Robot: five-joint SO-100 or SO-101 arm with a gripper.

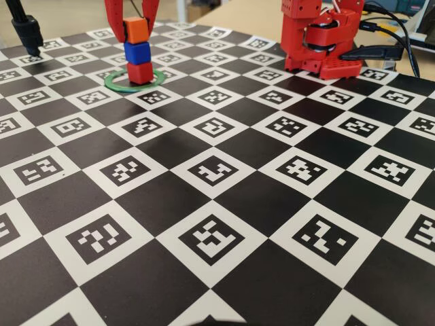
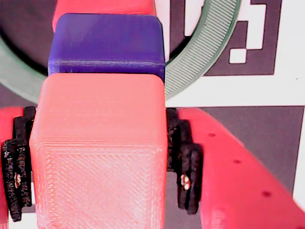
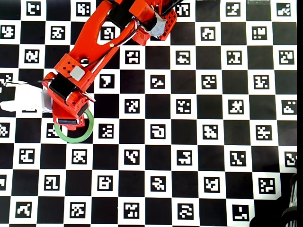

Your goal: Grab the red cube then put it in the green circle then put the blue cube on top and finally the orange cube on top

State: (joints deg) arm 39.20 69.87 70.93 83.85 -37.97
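**Three cubes stacked in the ring, end effector on the top one**

Three cubes stand in one column at the far left of the checkered counter [image 1: 224, 204] in the fixed view. We see the red cube [image 1: 140, 73] at the bottom, sitting inside the green circle [image 1: 115, 83], which lies flat on the counter. On it rests the blue cube [image 1: 137, 53], and on that the orange cube [image 1: 136, 30], each turned slightly against the one below.

We see the end effector [image 1: 133, 20] coming down from above, its red fingers on either side of the orange cube. In the wrist view the orange cube [image 2: 100, 148] fills the middle of the picture, with a black pad [image 2: 183, 162] pressed against its right face and another against its left, so the end effector [image 2: 97, 164] is pinching it. Beyond it we make out the blue cube [image 2: 107, 43], a sliver of the red cube [image 2: 102, 6], and the green circle [image 2: 200, 52] curving around the stack.

From overhead, the arm [image 3: 94, 52] reaches from the far edge toward the left, covering the cubes; only the near arc of the green circle [image 3: 75, 138] shows. The arm's red base [image 1: 319, 41] stands at the far right in the fixed view.
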